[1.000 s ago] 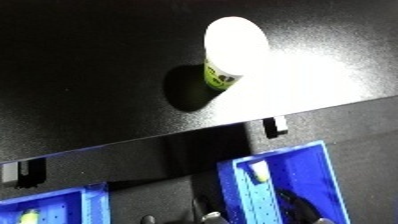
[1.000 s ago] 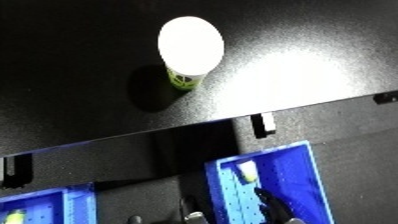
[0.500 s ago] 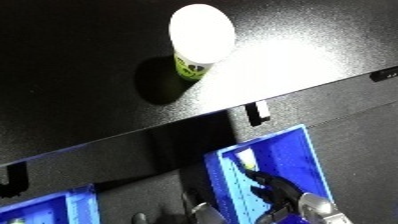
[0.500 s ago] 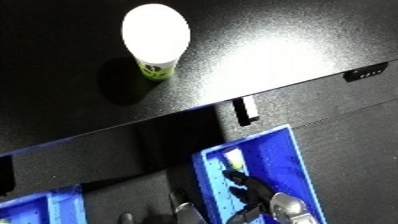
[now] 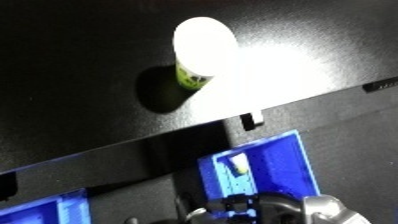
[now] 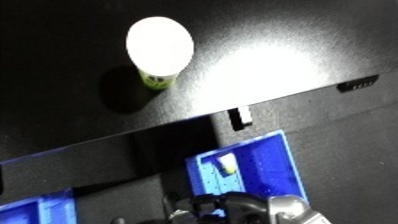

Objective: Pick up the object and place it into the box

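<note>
One cup (image 5: 202,52) with a white lid sits untouched out on the dark tabletop (image 5: 71,60) — well apart from our blue bin (image 5: 282,165) below the edge. Our hand (image 6: 233,209) hangs low by the bin, probably before reaching — we can't tell how its fingers are set.

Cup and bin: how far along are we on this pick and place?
Nothing looks done yet. The cup stands on the dark table, untouched. One robot hand sits low at the bottom edge over the blue bin, far from the cup and holding nothing visible. Reaching, grasping, carrying and dropping it in are all left.
</note>
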Robot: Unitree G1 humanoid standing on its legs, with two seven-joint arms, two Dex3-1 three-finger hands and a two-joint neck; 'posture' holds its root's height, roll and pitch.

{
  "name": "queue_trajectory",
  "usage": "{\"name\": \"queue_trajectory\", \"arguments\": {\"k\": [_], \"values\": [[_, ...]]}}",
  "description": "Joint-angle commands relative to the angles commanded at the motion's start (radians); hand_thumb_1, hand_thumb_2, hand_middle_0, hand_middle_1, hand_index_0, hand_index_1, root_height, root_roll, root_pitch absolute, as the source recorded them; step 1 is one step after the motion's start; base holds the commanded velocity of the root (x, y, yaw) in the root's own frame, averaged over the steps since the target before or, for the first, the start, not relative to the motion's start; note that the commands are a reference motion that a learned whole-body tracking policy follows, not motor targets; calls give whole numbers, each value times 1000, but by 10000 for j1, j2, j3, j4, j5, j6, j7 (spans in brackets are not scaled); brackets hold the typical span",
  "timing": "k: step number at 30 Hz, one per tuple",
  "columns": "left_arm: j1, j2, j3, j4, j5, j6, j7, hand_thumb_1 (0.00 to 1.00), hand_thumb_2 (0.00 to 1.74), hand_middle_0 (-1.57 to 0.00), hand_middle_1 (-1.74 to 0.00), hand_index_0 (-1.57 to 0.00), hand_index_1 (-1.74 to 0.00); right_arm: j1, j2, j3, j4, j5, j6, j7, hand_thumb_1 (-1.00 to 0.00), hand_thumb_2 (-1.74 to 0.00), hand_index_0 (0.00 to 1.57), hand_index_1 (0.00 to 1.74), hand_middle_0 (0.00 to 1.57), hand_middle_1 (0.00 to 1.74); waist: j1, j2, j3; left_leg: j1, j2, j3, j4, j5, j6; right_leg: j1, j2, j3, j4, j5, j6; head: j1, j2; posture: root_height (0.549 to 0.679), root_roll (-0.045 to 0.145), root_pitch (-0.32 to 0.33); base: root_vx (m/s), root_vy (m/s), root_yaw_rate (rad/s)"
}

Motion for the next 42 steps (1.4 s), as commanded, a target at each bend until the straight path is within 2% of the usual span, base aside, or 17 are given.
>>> {"name": "queue_trajectory", "arguments": {"k": [6,9,12,16,21,24,27,29,32,37,42], "values": [[86,-191,-36,342,-9,-246,-73,0,0,0,0,0,0,-457,196,-1106,-1815,2151,-968,227,0,0,0,0,0,0,-100,31,-175,9,62,42,47,-93,-53,56,13,21,-25,-61,38,-195,23,642,28,-10,32,6,-23],[102,-274,-13,391,5,-250,-82,0,0,0,0,0,0,-789,288,-1602,-2437,2890,-1661,-115,0,0,0,0,0,0,-137,74,-208,-11,69,48,134,-158,-78,70,30,33,5,-98,25,-247,54,642,30,-11,21,19,-15],[146,-333,44,423,1,-220,-115,0,0,0,0,0,0,-1109,398,-2096,-2942,3274,-2519,-815,0,0,0,0,0,0,-197,130,-234,-15,66,61,208,-215,-79,67,47,45,67,-138,2,-337,56,641,32,-12,23,28,-11],[222,-458,143,460,69,-237,-171,0,0,0,0,0,0,-1465,698,-2969,-3330,3375,-3784,-1976,0,0,0,0,0,0,-283,212,-275,-2,50,95,242,-260,-58,72,78,54,93,-162,-41,-384,114,641,34,-13,24,26,-8],[270,-612,155,390,118,-225,-145,0,0,0,0,0,0,-1838,1084,-3808,-3539,3350,-5023,-2865,0,0,0,0,0,0,-323,323,-274,31,6,122,228,-275,-38,88,121,73,83,-162,-78,-367,179,642,36,-14,15,24,-2],[283,-684,108,284,102,-147,-77,0,0,0,0,0,0,-2052,1110,-4110,-3472,2940,-5790,-3659,0,0,0,0,0,0,-330,383,-271,66,-15,148,218,-272,-40,112,128,94,68,-157,-95,-377,229,642,38,-17,23,29,6],[311,-746,63,142,92,-34,16,0,0,0,0,0,0,-2224,1025,-4240,-3171,2058,-6359,-4636,0,0,0,0,0,0,-334,428,-240,102,-29,174,208,-256,-33,120,127,120,64,-143,-106,-388,338,642,41,-20,18,25,7],[335,-775,28,29,95,57,87,0,0,0,0,0,0,-2345,918,-4209,-2859,1365,-6491,-5352,0,0,0,0,0,0,-319,450,-208,115,-42,179,206,-239,-23,119,129,140,56,-125,-111,-353,439,642,42,-22,11,13,1],[385,-808,-32,-99,91,120,184,0,0,0,0,0,0,-2573,691,-4002,-2395,486,-6305,-6370,0,0,0,0,0,0,-267,461,-165,118,-67,157,206,-214,3,115,134,151,46,-113,-128,-296,651,642,42,-25,11,0,-10],[427,-845,-161,-301,131,144,345,0,0,0,0,0,0,-3079,259,-3488,-1873,-447,-5540,-7840,0,0,0,0,0,0,-126,475,-115,105,-112,88,209,-172,41,106,144,135,106,-147,-192,-106,932,641,43,-29,9,-11,25],[367,-861,-289,-419,215,241,464,0,0,0,0,0,0,-3806,-64,-2858,-1197,-1235,-4560,-9084,0,0,0,0,0,0,45,542,-73,79,-180,8,220,-129,46,93,128,120,191,-202,-267,217,1086,640,45,-32,8,-9,65]]}}
